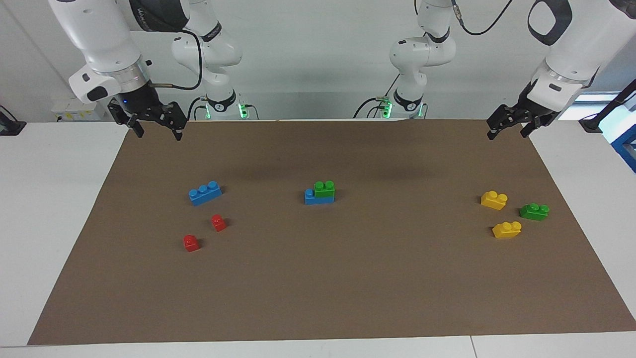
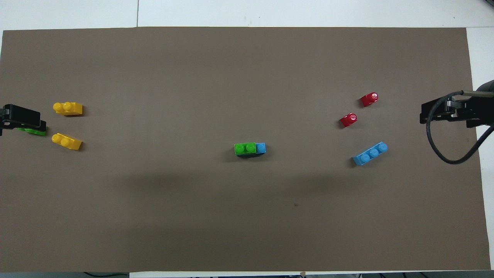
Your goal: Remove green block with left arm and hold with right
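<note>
The bright green block (image 1: 324,188) (image 2: 245,148) sits stacked on a blue brick (image 1: 310,198) (image 2: 261,148) in the middle of the brown mat, leaving one blue stud uncovered. My left gripper (image 1: 508,133) (image 2: 23,117) hangs open and empty above the mat's edge at the left arm's end. My right gripper (image 1: 158,132) (image 2: 440,112), with its cable loop and blue light, hangs open and empty above the mat's edge at the right arm's end. Both grippers are well away from the stack.
A darker green brick (image 1: 534,211) and two yellow bricks (image 1: 494,199) (image 1: 507,229) lie toward the left arm's end; overhead, the left gripper partly covers the darker green brick (image 2: 36,132). A loose blue brick (image 1: 205,192) and two red bricks (image 1: 218,222) (image 1: 191,242) lie toward the right arm's end.
</note>
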Controlling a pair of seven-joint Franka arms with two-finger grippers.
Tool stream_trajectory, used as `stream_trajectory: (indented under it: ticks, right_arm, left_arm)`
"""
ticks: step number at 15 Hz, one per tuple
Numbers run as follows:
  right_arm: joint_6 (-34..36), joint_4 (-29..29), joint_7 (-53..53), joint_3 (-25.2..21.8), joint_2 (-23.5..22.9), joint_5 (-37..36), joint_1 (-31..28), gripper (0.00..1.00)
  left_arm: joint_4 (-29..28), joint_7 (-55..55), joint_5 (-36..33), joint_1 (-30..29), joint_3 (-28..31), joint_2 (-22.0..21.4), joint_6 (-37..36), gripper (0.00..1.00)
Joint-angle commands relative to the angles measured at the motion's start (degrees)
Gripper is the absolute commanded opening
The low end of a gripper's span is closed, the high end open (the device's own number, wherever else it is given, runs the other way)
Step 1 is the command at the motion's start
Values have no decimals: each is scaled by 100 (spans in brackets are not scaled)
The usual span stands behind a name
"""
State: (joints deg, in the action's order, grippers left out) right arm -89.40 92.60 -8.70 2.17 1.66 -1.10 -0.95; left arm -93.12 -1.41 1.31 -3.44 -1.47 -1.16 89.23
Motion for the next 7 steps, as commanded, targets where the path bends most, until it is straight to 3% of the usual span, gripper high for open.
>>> stream_trajectory:
  ticks: [1,3,7]
  right_arm:
    - [-78,83,-106,20,62,84,-72,100]
    - [-121,74,-237,20,54,93,-46,100]
    - [-95,206,-2113,64,124,93,33,100]
  left_arm:
    - [-233,-43,-61,19,-2,-174,130,100]
    - [-303,26,-61,71,-28,-226,130,100]
    - [-672,1016,-17,370,-37,-367,480,100]
